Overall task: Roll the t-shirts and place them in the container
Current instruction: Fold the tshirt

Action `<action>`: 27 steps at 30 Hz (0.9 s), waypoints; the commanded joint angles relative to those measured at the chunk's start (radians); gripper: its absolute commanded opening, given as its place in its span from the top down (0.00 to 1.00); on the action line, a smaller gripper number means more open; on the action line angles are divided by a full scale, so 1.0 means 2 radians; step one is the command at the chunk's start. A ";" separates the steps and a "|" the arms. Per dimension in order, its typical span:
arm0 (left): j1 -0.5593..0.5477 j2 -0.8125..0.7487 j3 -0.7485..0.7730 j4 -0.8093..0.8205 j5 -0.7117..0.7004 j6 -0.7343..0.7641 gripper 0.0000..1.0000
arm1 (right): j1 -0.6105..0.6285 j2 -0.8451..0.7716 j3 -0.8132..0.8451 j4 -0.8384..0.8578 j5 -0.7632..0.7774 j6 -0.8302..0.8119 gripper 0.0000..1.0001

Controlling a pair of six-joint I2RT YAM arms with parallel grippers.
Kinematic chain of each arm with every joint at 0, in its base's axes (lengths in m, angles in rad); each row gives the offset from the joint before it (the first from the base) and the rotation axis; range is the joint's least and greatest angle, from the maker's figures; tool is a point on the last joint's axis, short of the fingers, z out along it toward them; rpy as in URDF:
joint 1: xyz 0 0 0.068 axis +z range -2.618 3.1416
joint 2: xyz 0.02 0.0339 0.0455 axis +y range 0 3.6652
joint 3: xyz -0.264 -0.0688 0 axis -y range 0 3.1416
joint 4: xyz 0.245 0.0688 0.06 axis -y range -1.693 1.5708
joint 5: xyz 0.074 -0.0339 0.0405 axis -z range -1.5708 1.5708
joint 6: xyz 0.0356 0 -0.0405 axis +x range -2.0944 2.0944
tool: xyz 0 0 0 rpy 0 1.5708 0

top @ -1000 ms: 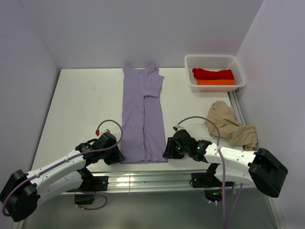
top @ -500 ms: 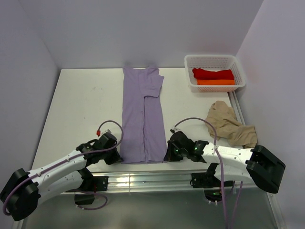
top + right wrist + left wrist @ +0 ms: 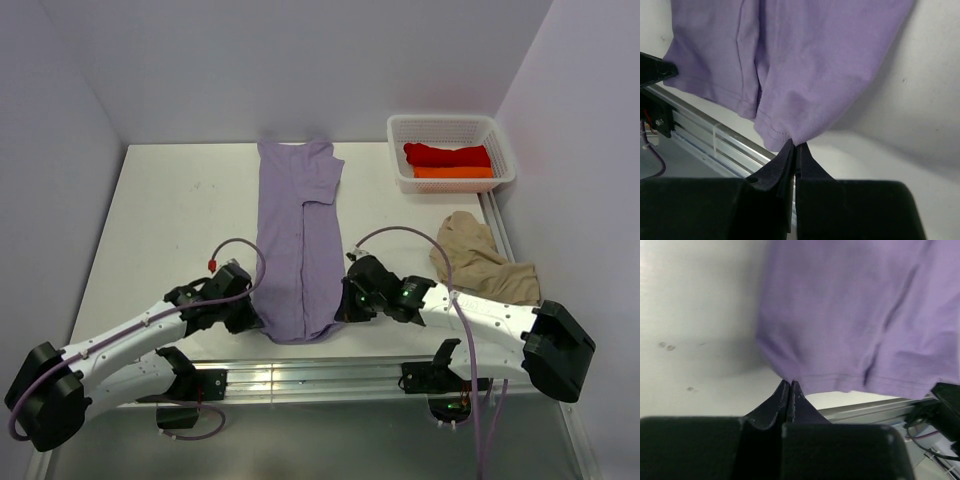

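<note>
Top external view: the lavender t-shirt (image 3: pixel 298 230) is lying lengthwise down the middle of the tabletop (image 3: pixel 170 220), folded into a narrow strip, while the left jaws and right jaws are each pinching one near hem corner, probably so the roll starts evenly.

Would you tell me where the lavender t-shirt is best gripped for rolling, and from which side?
Grip the two near hem corners, coming from the near edge of the table. The lavender t-shirt lies folded in a long strip running front to back, so the hem is its free short end. The left gripper and right gripper pinch those corners.
</note>
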 commanded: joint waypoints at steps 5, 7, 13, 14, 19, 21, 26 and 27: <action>0.044 0.026 0.090 -0.011 -0.018 0.053 1.00 | -0.051 0.016 0.076 -0.033 0.000 -0.060 1.00; 0.061 0.035 0.103 -0.009 -0.015 0.065 1.00 | -0.062 0.025 0.087 -0.031 -0.005 -0.068 1.00; 0.115 0.060 0.146 -0.012 -0.013 0.103 1.00 | -0.098 0.066 0.123 -0.024 -0.020 -0.090 1.00; 0.126 0.062 0.151 -0.008 -0.011 0.111 1.00 | -0.103 0.071 0.130 -0.022 -0.025 -0.092 1.00; 0.148 0.098 0.173 0.014 -0.018 0.129 1.00 | -0.136 0.105 0.157 -0.016 -0.044 -0.107 1.00; 0.155 0.112 0.181 0.034 -0.017 0.136 1.00 | -0.143 0.117 0.173 -0.017 -0.047 -0.113 1.00; 0.164 0.145 0.202 0.057 -0.022 0.143 1.00 | -0.159 0.155 0.212 -0.023 -0.050 -0.124 1.00; 0.165 0.158 0.206 0.059 -0.022 0.144 1.00 | -0.161 0.161 0.217 -0.024 -0.051 -0.125 1.00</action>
